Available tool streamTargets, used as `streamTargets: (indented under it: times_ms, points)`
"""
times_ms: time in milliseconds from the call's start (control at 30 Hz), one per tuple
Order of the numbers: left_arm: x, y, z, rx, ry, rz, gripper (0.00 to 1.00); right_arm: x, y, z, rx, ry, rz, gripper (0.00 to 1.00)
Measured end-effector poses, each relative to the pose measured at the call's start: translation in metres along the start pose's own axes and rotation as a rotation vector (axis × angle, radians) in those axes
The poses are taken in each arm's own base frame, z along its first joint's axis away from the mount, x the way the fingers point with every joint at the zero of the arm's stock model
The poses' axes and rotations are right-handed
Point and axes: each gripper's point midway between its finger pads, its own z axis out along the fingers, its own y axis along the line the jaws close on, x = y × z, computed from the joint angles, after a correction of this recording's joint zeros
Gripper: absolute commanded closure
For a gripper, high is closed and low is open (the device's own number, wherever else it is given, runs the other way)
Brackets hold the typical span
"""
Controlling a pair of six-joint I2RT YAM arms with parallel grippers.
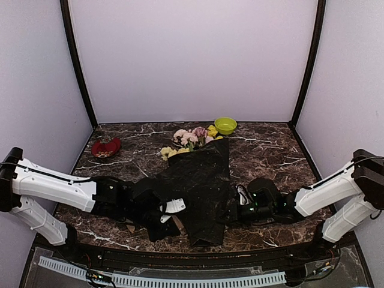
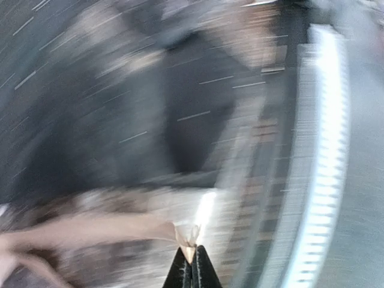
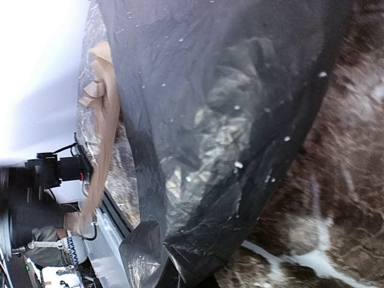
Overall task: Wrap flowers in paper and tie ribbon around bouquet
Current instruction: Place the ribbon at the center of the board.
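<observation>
L tool [image 2: 192, 270] clenched on ribbon [image 2: 96, 229] end, near-left of bouquet [image 1: 201, 180]; R tool [image 1: 242, 204] clenched at bouquet's right edge; flowers [image 1: 191, 137] point far, on table [image 1: 270, 156]

The left arm [image 1: 54, 187] and right arm [image 1: 327, 193] wear white shells with black joints and wrists, a thin black cable along each. The left gripper [image 2: 192, 271] has slim black tapering fingers; green lights dot the right wrist.

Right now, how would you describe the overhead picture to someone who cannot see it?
A black paper bouquet lies on a dark marbled table, pink and yellow flowers poking out its far end. A white left arm and right arm reach in to its lower half. A green bowl sits behind.
</observation>
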Motion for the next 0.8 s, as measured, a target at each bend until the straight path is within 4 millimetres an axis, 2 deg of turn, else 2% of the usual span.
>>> streamTargets:
  times_ms: [67, 200, 267, 500, 700, 800]
  points:
    - [-0.008, -0.038, -0.006, 0.102, -0.041, 0.06, 1.0, -0.004, 0.007, 0.001, -0.014, -0.004, -0.003, 1.0]
    - [-0.003, -0.102, -0.01, 0.272, -0.035, 0.173, 1.0, -0.015, 0.031, 0.002, -0.062, -0.017, -0.02, 1.0]
    - [-0.008, -0.114, -0.011, 0.316, -0.039, 0.199, 1.0, -0.02, 0.042, 0.003, -0.084, -0.026, -0.028, 1.0]
    - [-0.062, -0.138, -0.007, 0.378, -0.125, 0.307, 1.0, -0.031, 0.06, 0.007, -0.105, -0.035, -0.055, 1.0]
    - [-0.082, -0.149, 0.015, 0.405, -0.133, 0.418, 1.0, -0.036, 0.069, 0.007, -0.103, -0.035, -0.09, 1.0]
    - [-0.087, -0.146, 0.025, 0.388, -0.137, 0.45, 1.0, -0.035, 0.069, 0.007, -0.098, -0.027, -0.102, 1.0]
